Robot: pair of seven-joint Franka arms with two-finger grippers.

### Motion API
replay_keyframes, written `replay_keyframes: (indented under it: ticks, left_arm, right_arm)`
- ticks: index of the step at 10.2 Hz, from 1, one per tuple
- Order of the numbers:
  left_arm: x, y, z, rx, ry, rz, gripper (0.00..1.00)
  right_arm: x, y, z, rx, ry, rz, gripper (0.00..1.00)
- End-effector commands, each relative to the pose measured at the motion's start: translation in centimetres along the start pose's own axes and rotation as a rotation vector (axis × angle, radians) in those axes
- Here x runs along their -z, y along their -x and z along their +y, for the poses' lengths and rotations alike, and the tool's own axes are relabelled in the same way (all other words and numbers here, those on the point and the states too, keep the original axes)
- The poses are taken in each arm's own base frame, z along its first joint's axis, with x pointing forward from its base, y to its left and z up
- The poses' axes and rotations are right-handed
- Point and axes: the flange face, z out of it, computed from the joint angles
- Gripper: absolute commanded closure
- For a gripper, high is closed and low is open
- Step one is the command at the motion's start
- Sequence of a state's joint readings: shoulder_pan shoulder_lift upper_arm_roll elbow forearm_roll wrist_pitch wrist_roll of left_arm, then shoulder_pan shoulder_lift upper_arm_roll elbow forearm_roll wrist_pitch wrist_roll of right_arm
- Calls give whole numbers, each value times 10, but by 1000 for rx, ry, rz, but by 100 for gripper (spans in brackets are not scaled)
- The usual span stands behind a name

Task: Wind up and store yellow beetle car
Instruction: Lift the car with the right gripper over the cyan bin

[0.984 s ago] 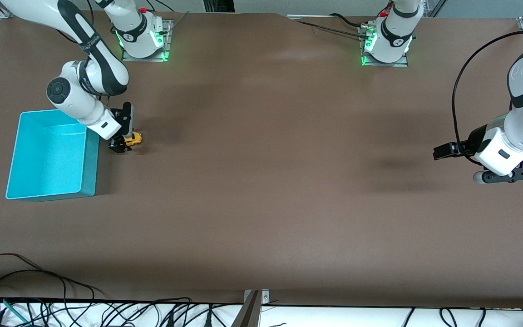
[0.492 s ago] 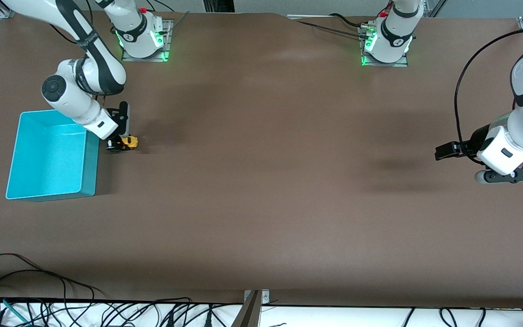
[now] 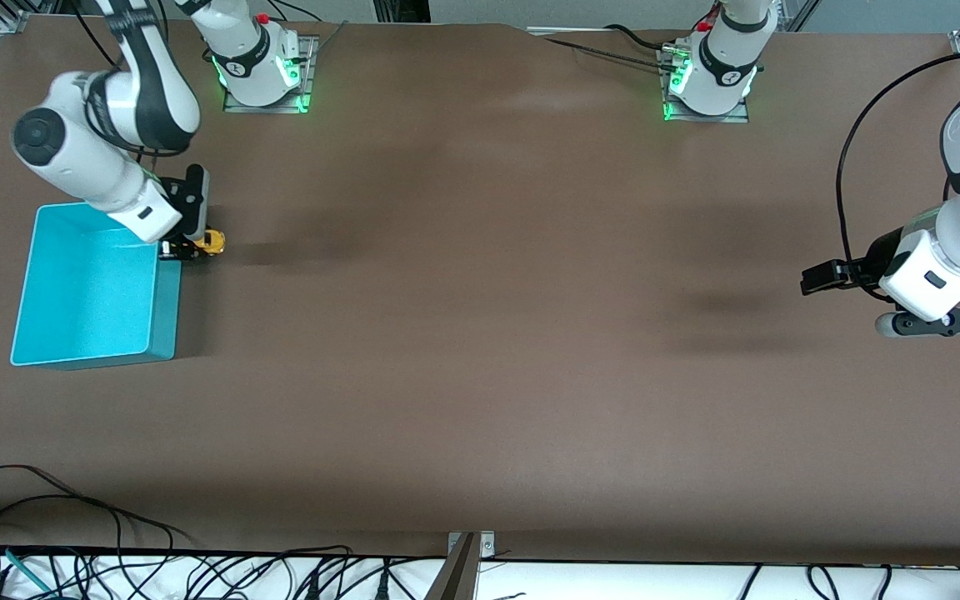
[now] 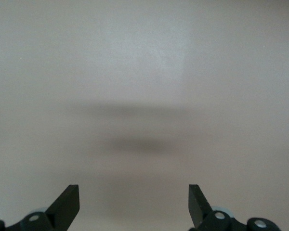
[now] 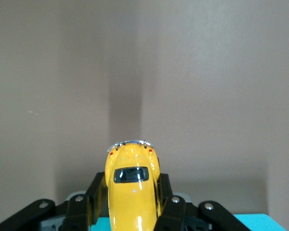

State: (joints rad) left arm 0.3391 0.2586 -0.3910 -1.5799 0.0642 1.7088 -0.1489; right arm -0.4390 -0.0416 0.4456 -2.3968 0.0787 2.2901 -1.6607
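Note:
My right gripper (image 3: 188,247) is shut on the yellow beetle car (image 3: 211,242) and holds it in the air over the rim of the turquoise bin (image 3: 63,333) at the bin's farther corner. In the right wrist view the car (image 5: 132,192) sits between the two black fingers (image 5: 176,204), and a strip of the bin (image 5: 250,222) shows under it. My left gripper (image 3: 930,323) hangs open and empty over bare table at the left arm's end; its fingers (image 4: 67,204) stand wide apart.
The brown table (image 3: 480,333) spreads wide between the two arms. Cables (image 3: 113,550) lie along the edge nearest the front camera.
My right gripper has lifted the yellow beetle car and carried it toward the turquoise bin, up to the bin's rim. The left arm has barely moved.

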Motion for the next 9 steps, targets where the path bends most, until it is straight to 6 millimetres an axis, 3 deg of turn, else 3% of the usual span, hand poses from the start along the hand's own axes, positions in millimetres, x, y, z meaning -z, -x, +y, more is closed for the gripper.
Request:
replay_keyframes:
  ticks: [1, 3, 5, 7, 9]
  left_arm:
    - [5, -1, -2, -20, 21, 0, 0]
    - [5, -1, -2, -20, 21, 0, 0]
    - [5, -1, -3, -19, 21, 0, 0]
    - [5, -1, -2, -20, 21, 0, 0]
    - [5, -1, -2, -20, 21, 0, 0]
  right_arm:
    - [37, -2, 9, 7, -34, 26, 98]
    - [46, 17, 14, 40, -26, 39, 98]
    - [30, 65, 27, 69, -43, 91, 98]
    - [14, 127, 41, 88, -81, 167, 98]
    - [10, 164, 45, 126, -85, 159, 98]
